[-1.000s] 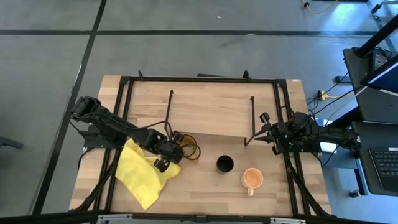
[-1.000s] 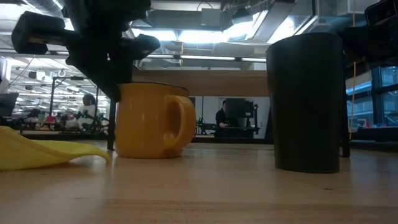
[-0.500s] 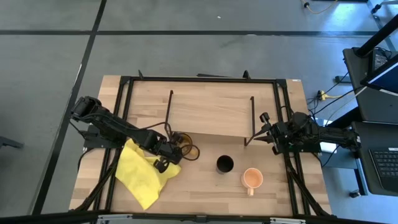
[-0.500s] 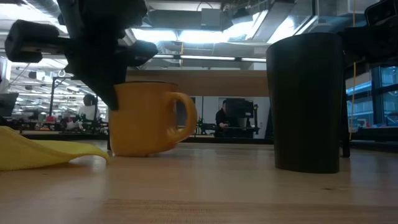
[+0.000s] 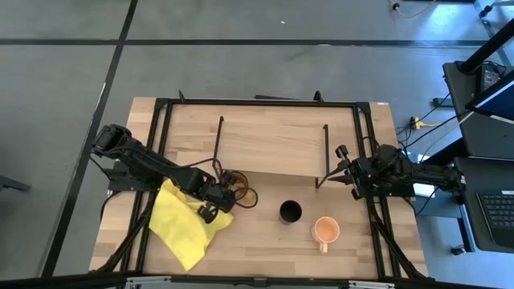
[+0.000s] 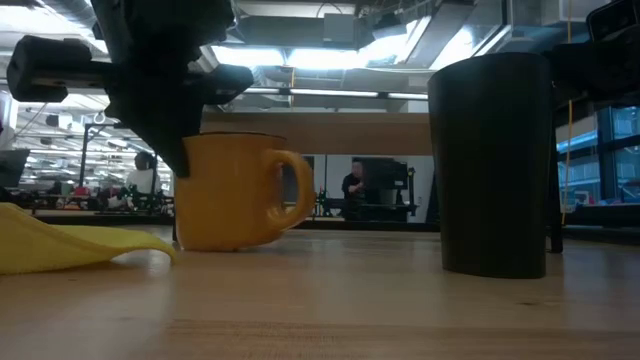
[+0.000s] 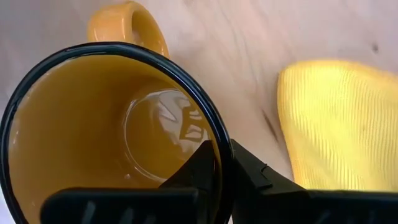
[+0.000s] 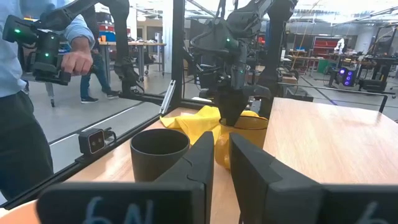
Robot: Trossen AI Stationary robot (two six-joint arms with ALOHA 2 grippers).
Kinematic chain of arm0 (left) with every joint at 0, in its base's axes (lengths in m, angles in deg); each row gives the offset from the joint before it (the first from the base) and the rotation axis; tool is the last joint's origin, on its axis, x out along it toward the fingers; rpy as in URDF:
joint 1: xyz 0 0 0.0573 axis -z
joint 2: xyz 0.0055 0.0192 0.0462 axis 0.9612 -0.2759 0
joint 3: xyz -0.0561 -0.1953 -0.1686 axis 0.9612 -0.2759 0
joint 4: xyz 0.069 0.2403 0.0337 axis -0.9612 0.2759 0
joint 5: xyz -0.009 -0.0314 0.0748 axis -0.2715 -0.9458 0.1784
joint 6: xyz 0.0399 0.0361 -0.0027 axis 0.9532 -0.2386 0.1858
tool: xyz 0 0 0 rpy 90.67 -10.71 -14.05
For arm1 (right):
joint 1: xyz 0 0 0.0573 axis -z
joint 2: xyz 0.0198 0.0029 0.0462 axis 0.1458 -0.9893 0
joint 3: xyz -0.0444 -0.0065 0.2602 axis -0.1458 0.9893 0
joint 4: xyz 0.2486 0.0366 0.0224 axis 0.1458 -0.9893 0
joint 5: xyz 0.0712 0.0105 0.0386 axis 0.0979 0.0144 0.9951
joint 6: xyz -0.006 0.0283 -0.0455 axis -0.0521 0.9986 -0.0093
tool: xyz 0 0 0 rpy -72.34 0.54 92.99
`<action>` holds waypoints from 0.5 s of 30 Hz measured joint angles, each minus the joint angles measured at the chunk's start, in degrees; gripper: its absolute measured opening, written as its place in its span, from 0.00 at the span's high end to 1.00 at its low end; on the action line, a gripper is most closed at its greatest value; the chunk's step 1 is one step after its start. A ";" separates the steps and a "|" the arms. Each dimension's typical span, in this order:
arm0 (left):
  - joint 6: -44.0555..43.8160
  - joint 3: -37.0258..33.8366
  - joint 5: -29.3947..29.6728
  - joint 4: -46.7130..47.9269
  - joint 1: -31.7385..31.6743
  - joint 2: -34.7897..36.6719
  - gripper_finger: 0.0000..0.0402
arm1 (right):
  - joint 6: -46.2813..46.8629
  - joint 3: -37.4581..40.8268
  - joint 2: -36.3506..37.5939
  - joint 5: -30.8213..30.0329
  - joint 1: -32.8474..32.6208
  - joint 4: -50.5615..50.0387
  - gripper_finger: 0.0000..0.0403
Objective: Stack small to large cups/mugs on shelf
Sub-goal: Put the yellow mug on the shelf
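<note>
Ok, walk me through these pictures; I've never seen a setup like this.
Two dark robot arms work at a wooden table. One picture looks straight down, one sits at table height, and one camera rides on each wrist. The left gripper pinches the rim of the yellow mug, one finger inside, one outside. A yellow cloth lies beside it. The black cup and the peach mug stand free. The right gripper waits, fingers nearly together, by the low wooden shelf. A person's hand shows beyond the table.
</note>
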 joint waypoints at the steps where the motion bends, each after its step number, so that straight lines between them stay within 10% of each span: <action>1: -0.30 0.40 0.08 1.13 -0.04 -0.02 0.95 | -0.02 0.00 0.00 0.02 0.02 0.00 0.87; 15: -13.33 2.34 -0.96 2.28 1.79 0.00 0.96 | -0.02 -0.01 0.00 0.02 0.01 0.00 0.87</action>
